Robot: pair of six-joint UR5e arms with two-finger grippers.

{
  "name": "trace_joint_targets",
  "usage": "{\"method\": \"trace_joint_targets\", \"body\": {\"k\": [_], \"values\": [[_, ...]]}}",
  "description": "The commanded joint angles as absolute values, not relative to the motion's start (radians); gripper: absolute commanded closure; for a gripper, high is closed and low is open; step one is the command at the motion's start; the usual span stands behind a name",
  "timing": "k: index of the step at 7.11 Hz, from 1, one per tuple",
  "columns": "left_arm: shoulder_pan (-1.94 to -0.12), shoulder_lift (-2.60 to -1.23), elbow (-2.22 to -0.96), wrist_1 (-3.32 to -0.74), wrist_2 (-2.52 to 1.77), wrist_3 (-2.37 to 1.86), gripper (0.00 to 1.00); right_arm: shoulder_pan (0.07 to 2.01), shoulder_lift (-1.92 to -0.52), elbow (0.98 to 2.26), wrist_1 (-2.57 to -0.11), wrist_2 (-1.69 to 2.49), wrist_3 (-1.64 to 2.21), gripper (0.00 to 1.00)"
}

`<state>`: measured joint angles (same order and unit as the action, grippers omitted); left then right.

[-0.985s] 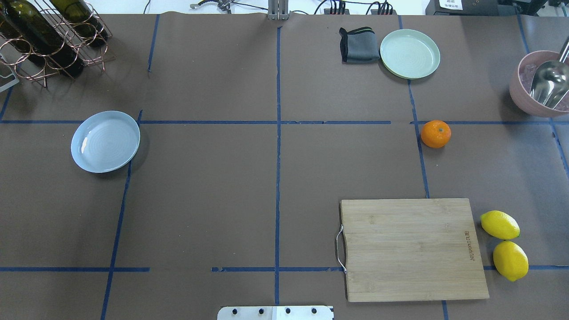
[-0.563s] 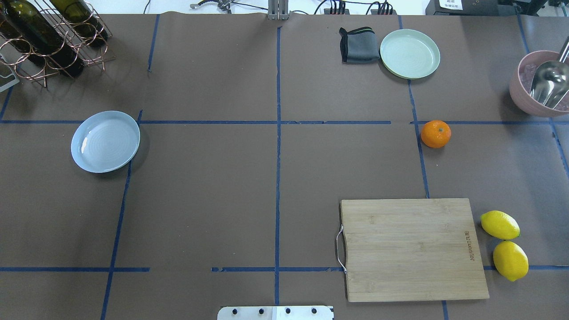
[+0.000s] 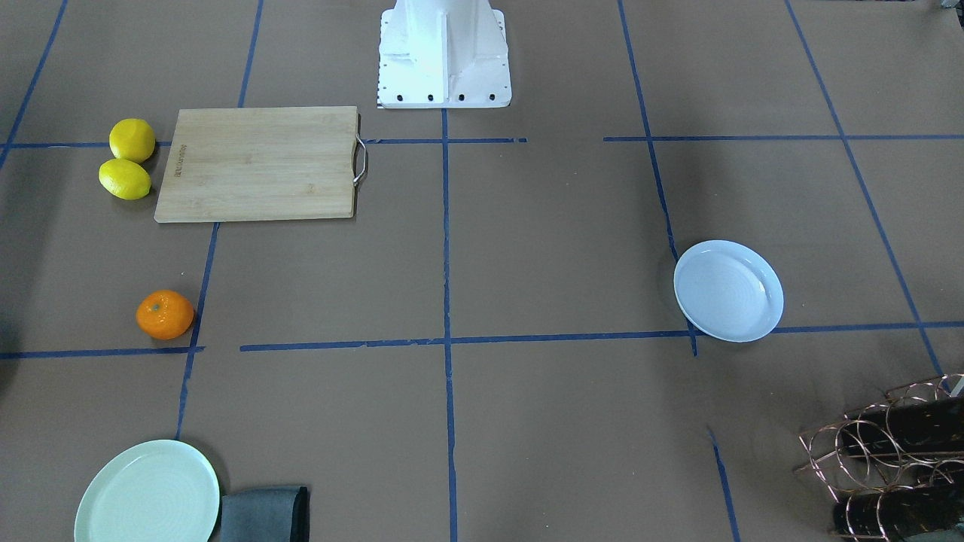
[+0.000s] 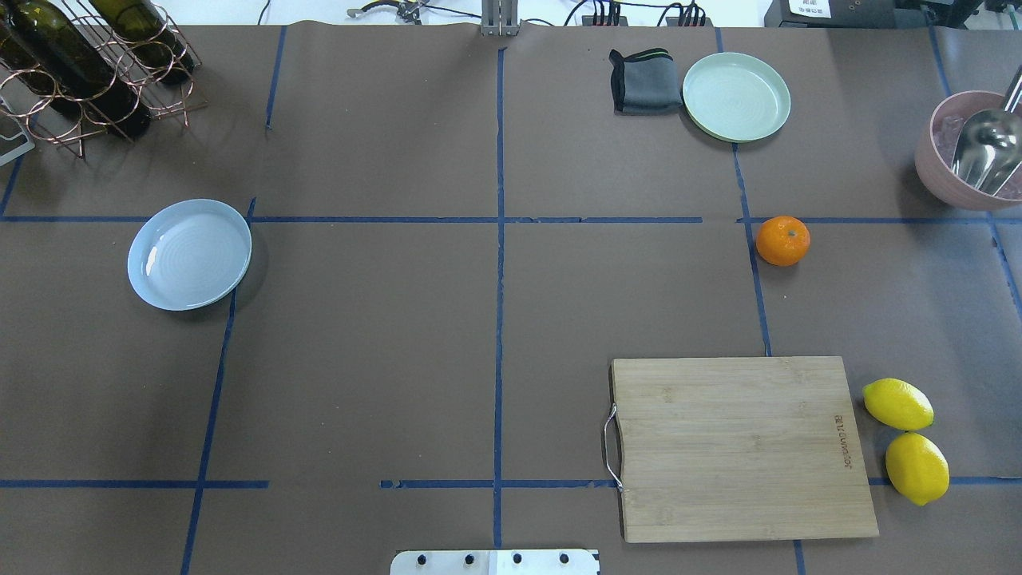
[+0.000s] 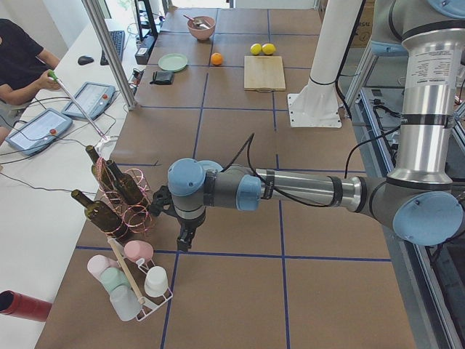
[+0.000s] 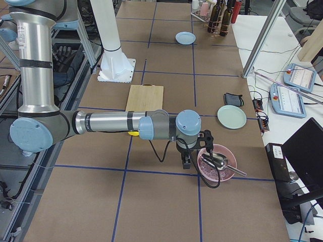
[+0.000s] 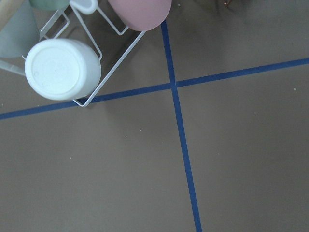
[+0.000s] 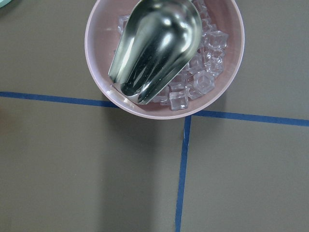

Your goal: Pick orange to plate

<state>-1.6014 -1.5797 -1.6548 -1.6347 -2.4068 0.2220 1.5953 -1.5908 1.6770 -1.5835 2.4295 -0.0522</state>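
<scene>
Right claw (image 6: pixel 185 163), spread wide, must first reach the orange (image 4: pixel 782 240), three o'clock from the plate (image 4: pixel 189 254).

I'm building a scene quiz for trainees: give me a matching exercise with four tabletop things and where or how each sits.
1 orange
2 plate
3 lemons
4 pink bowl

A beside the cutting board
B holds ice and a metal scoop
C empty, on the robot's left side
D between the mint-green plate and the cutting board

Pairs: 1-D, 2-C, 3-A, 4-B
</scene>
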Motion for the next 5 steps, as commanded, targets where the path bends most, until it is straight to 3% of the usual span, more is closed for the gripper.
{"method": "trace_joint_targets", "body": {"k": [1,5], "values": [[-1.556,-1.582,-1.641,-1.795,-2.517,0.216,0.00,1.595,-1.591,1.681,-1.574,2.451,-0.052,0.00],[-1.393,-1.627,-1.571,-1.851,-2.595,-0.039,0.00,1.586,-1.577,1.716,-1.574,2.500,-0.011,0.00]]}}
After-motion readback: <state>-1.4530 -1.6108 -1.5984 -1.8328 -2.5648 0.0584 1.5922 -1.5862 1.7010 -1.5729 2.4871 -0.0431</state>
